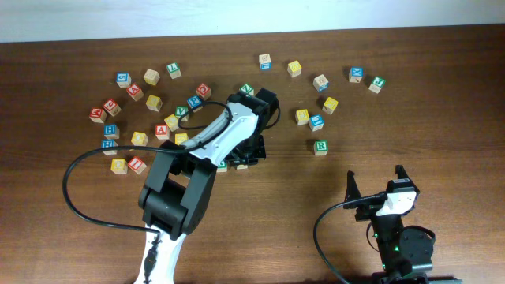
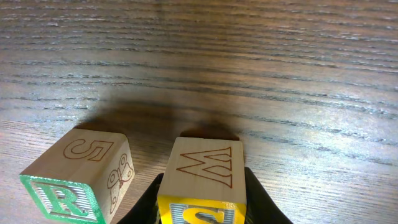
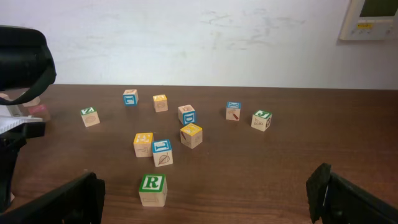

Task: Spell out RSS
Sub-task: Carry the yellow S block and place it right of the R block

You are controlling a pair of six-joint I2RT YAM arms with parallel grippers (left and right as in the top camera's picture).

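Observation:
My left gripper (image 1: pixel 246 156) (image 2: pixel 203 182) is shut on a yellow-faced S cube (image 2: pixel 205 163) with a W on an upright side, low at the table. A green-bordered R cube (image 2: pixel 74 177) stands close to its left, a narrow gap between them; in the overhead view my arm mostly hides both. A second green R cube (image 1: pixel 319 147) (image 3: pixel 152 186) stands alone further right. I cannot tell which other yellow cube carries an S. My right gripper (image 1: pixel 376 183) (image 3: pixel 207 185) is open and empty near the front edge.
Several letter cubes lie scattered at the back left (image 1: pixel 134 118) and back right (image 1: pixel 323 102), among them blue (image 3: pixel 161 149) and yellow (image 3: pixel 191 132) ones. The left arm's cable (image 1: pixel 75 197) loops over the table at front left.

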